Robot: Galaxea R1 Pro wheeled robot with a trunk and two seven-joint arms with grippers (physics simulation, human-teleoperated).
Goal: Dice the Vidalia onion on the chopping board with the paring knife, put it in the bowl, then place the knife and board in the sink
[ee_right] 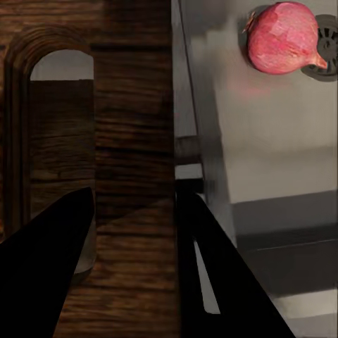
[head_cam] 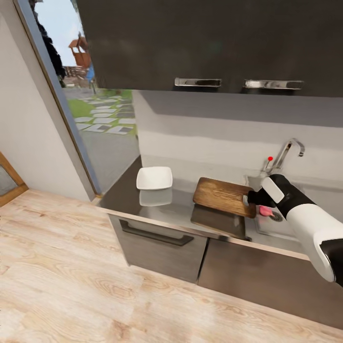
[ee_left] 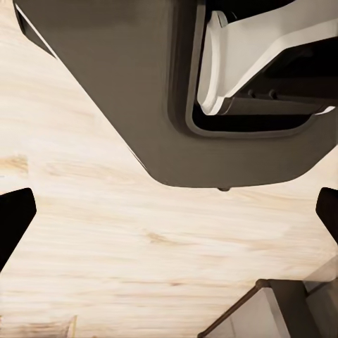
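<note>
The dark brown chopping board (head_cam: 223, 194) hangs tilted over the countertop (head_cam: 124, 193), its slotted end reaching over the sink (head_cam: 286, 227). My right gripper (head_cam: 251, 197) is shut on that end. In the right wrist view the gripper (ee_right: 134, 190) has one finger at the slot and the other past the board's (ee_right: 134, 134) end edge. The pink-red Vidalia onion (head_cam: 265, 211) (ee_right: 285, 36) lies in the basin beside the drain (ee_right: 328, 42). At the countertop's left end stands the white bowl (head_cam: 154, 178). The paring knife is out of view. My left gripper (ee_left: 169, 211) hangs open over wood floor.
The chrome tap (head_cam: 287, 153) with red knob rises behind the sink. Black upper cabinets (head_cam: 214, 43) overhang the counter. A glass door (head_cam: 81, 71) stands to the left. My own base (ee_left: 176, 91) shows in the left wrist view above the floor (ee_left: 141, 246).
</note>
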